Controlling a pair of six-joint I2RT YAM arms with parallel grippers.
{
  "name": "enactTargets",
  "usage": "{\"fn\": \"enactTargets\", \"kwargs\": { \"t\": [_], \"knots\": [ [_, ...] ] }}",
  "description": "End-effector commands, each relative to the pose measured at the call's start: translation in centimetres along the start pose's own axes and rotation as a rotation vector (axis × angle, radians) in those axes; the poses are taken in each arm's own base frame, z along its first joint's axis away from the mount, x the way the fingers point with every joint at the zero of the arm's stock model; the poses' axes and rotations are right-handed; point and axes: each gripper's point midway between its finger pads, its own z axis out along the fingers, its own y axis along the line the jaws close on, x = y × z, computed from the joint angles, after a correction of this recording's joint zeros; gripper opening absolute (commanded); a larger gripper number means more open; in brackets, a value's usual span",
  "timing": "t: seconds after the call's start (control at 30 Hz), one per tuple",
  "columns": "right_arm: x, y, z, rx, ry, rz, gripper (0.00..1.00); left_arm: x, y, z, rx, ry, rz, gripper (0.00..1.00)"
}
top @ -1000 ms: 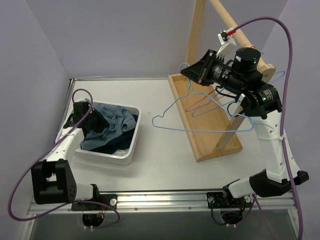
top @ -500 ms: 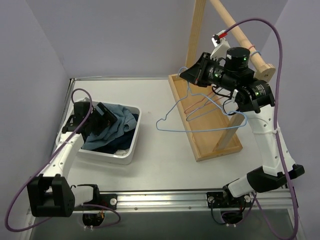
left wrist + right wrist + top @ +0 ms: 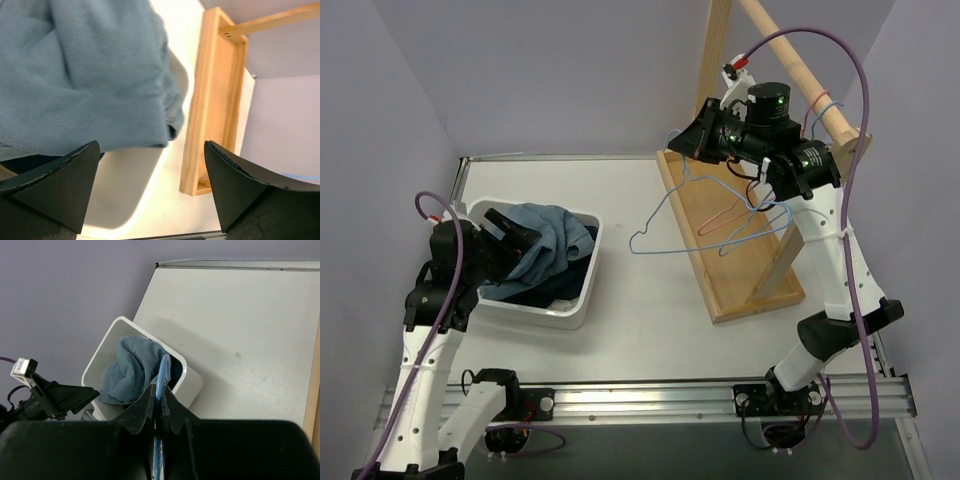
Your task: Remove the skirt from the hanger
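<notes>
No skirt shows in any view. The pink-red hanger hangs bare from the wooden rod, behind a light-blue wire hanger. My right gripper is shut on the hook of that light-blue hanger and holds it up beside the rack's upright post. My left gripper hovers over the left side of the white bin, jaws wide open with nothing between them.
The white bin at the left holds a light-blue denim shirt lying over a dark-blue garment. A wooden rack with a long base tray and a slanting rod stands at the right. Grey walls close in the table.
My left gripper has opened wide and pulled back up from the clothes in the bin. The right arm has lowered the light-blue hanger and moved it a little to the left.
</notes>
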Motion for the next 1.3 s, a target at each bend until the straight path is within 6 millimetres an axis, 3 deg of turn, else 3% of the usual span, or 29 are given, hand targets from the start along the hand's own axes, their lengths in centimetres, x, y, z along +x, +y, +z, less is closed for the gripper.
{"fn": "enactTargets", "kwargs": {
  "t": [0.0, 0.1, 0.23, 0.3, 0.33, 0.4, 0.43, 0.47, 0.67, 0.7, 0.77, 0.8, 0.9, 1.13, 1.27],
  "knots": [
    [-0.9, 0.6, 0.9, -0.027, -0.026, 0.002, 0.00, -2.4, -5.5, -3.2, 0.164, -0.071, 0.081, 0.94],
    [-1.1, -0.2, 1.6, 0.010, -0.042, 0.020, 0.00, -3.0, -8.5, -3.9, 0.236, -0.083, 0.213, 0.94],
    [-1.6, -0.6, 2.2, 0.039, -0.078, 0.031, 0.00, -2.5, -14.4, -5.5, 0.379, -0.037, 0.369, 0.94],
    [-2.0, -1.3, 2.5, 0.077, -0.102, 0.029, 0.00, -1.7, -16.3, -6.0, 0.430, -0.004, 0.421, 0.96],
    [-2.0, -1.4, 2.5, 0.087, -0.109, 0.028, 0.00, -0.8, -18.4, -6.9, 0.482, 0.017, 0.473, 0.97],
    [-2.0, -1.9, 2.8, 0.115, -0.129, 0.031, 0.00, 0.5, -19.9, -7.7, 0.508, 0.047, 0.539, 0.98],
    [-2.3, -2.6, 2.9, 0.151, -0.152, 0.038, 0.00, 0.8, -20.4, -7.1, 0.492, 0.037, 0.593, 0.98],
    [-2.2, -2.7, 3.1, 0.164, -0.158, 0.053, 0.00, 2.1, -21.9, -8.7, 0.554, 0.051, 0.631, 0.98],
    [-1.8, -4.8, 4.2, 0.291, -0.210, 0.109, 0.00, 4.4, -24.0, -9.9, 0.590, 0.052, 0.786, 0.98],
    [-1.6, -4.8, 4.4, 0.308, -0.220, 0.115, 0.00, 4.8, -24.5, -11.4, 0.614, 0.058, 0.811, 0.98],
    [-1.7, -5.6, 4.7, 0.370, -0.255, 0.118, 0.00, 4.8, -24.6, -11.2, 0.567, 0.023, 0.870, 0.97],
    [-1.5, -5.4, 4.8, 0.378, -0.260, 0.118, 0.00, 4.9, -24.7, -12.6, 0.577, 0.025, 0.899, 0.97],
    [-1.2, -6.3, 5.4, 0.443, -0.277, 0.115, 0.00, 5.3, -24.2, -12.3, 0.506, 0.032, 0.958, 0.95],
    [0.0, -8.1, 6.1, 0.576, -0.281, 0.083, 0.00, 6.7, -24.9, -14.4, 0.532, 0.039, 1.006, 0.95],
    [0.3, -7.8, 6.2, 0.625, -0.281, 0.028, 0.00, 7.2, -25.6, -15.1, 0.554, 0.055, 1.010, 0.95]
  ]
}}
